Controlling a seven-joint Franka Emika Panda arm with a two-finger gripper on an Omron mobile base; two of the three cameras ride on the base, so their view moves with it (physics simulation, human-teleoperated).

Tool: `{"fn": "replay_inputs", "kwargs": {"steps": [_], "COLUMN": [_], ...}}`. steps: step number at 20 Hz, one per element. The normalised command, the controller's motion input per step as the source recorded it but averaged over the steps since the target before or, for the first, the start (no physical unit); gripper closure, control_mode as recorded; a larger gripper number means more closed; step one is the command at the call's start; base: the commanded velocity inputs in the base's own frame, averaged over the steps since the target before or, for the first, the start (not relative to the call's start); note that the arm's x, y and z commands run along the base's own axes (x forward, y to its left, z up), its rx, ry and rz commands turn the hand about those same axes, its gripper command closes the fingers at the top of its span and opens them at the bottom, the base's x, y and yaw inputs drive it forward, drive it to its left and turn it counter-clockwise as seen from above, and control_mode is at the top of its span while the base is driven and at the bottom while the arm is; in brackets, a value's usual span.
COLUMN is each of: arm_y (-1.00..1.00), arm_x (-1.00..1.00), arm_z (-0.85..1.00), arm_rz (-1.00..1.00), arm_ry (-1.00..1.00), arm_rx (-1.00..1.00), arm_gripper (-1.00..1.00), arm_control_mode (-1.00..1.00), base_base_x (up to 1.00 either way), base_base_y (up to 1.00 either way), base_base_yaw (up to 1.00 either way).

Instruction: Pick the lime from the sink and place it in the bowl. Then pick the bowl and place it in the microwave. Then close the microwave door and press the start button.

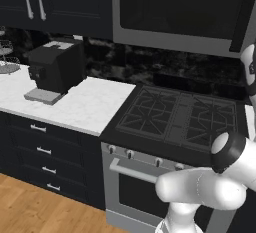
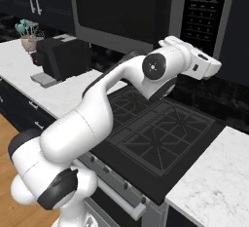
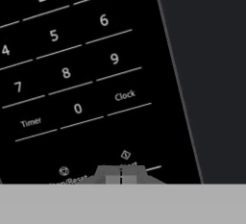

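The gripper (image 3: 121, 173) was clenched with nothing in it, its tips together at 6 o'clock in the hand view, right at the Start label on the keypad (image 3: 72, 74) of the microwave (image 2: 146, 11). Number keys ran up toward 11 o'clock. The microwave door (image 2: 121, 7) sat closed above the stove (image 2: 155, 133). A coffee machine (image 1: 55, 69) stood on the counter (image 1: 85, 104), at 9 o'clock from the stove.
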Motion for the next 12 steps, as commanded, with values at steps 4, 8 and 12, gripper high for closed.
{"fn": "replay_inputs", "kwargs": {"steps": [4, 8, 12], "arm_y": [-0.21, -0.09, 0.03], "arm_x": [0.47, 0.31, -0.31], "arm_z": [-0.04, -0.01, 0.0], "arm_rz": [0.03, 0.03, 0.0], "arm_ry": [0.0, 0.0, -0.1], "arm_rx": [0.0, 0.0, 0.0], "arm_gripper": [1.0, 1.0, 1.0], "arm_control_mode": [-1.0, -1.0, -1.0], "base_base_x": [0.0, 0.0, 0.0], "base_base_y": [0.0, 0.0, 0.0], "base_base_yaw": [0.0, 0.0, 0.0]}}
